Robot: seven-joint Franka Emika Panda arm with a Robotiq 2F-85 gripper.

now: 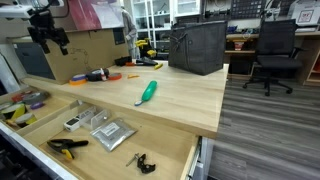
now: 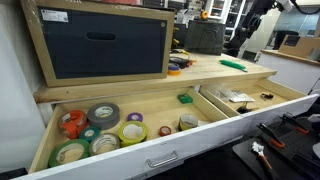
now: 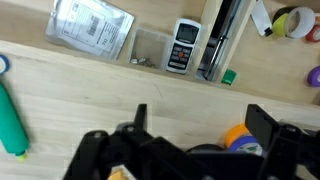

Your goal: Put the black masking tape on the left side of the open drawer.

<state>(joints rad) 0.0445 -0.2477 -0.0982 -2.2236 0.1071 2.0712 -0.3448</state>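
The open drawer [image 2: 215, 128] is wide and shallow, pale plywood split by dividers. Above the smooth wooden benchtop [image 1: 180, 90] hangs my black gripper [image 3: 200, 125], fingers [image 3: 262, 120] spread apart, empty. The black masking tape [image 1: 97, 75], a small flat ring, seems to lie on the benchtop.

We see a white arm [image 2: 268, 30] with smooth, rounded shells, ending in a black gripper [image 1: 50, 38]. In the wrist view its two dark matte fingers [image 3: 262, 125] rise from a bulky black body of linked bars. Any markings are too blurred for us to read.
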